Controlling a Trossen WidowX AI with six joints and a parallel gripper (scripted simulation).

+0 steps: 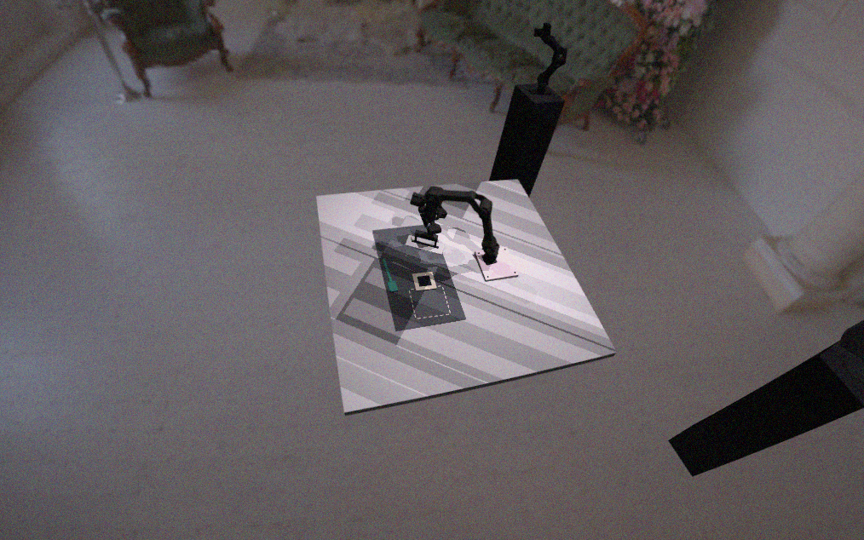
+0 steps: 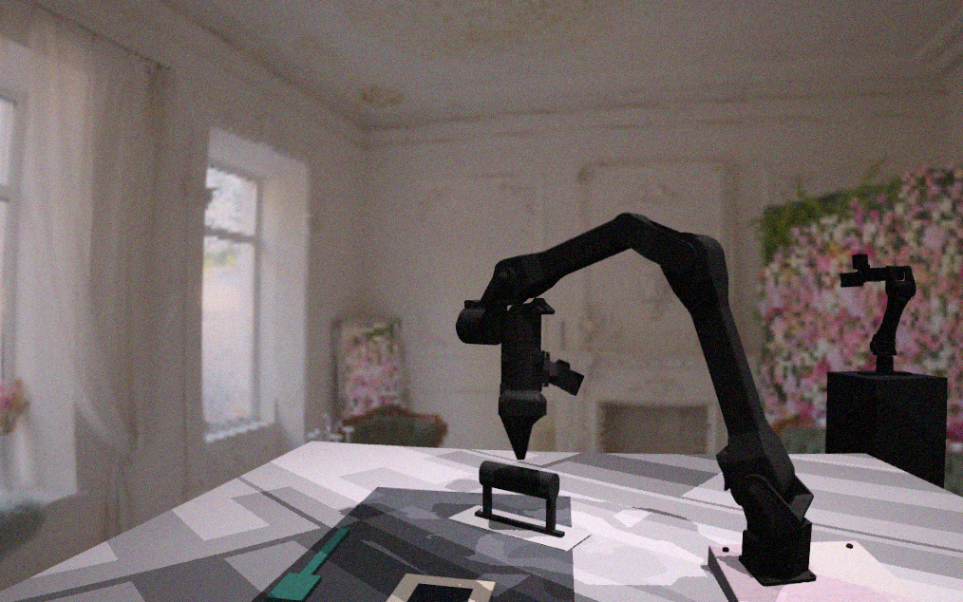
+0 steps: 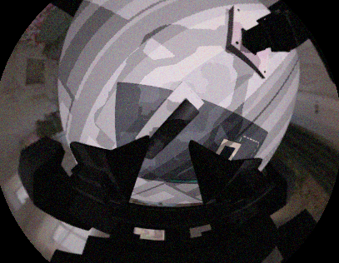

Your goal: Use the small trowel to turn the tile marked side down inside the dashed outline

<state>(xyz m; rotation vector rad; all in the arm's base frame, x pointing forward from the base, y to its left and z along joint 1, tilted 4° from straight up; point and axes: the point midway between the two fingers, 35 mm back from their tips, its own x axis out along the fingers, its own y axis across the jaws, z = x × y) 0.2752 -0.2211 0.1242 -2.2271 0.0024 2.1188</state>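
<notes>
The trowel, a thin light plate with a raised black handle (image 1: 424, 243) (image 2: 519, 479) (image 3: 173, 129), lies flat at the far end of the dark mat (image 1: 403, 323) (image 2: 377, 502) (image 3: 127, 100). My gripper (image 1: 430, 231) (image 2: 520, 457) (image 3: 169, 141) points down just above the handle, fingers apart and empty; in the wrist view the handle runs diagonally to them. The cream tile (image 1: 423, 280) (image 2: 443, 592) (image 3: 228, 152) lies flat, dark square mark up, just beyond the dashed outline (image 1: 433, 315) (image 3: 249, 138). Nothing lies inside the outline.
A green spatula-shaped tool (image 1: 392, 284) (image 2: 295, 585) lies along the mat's left side. My arm's base stands on a pink plate (image 1: 503, 269) (image 2: 856, 575) right of the mat. Another arm stands on a black pedestal (image 1: 529, 134) (image 2: 885, 419) beyond the table.
</notes>
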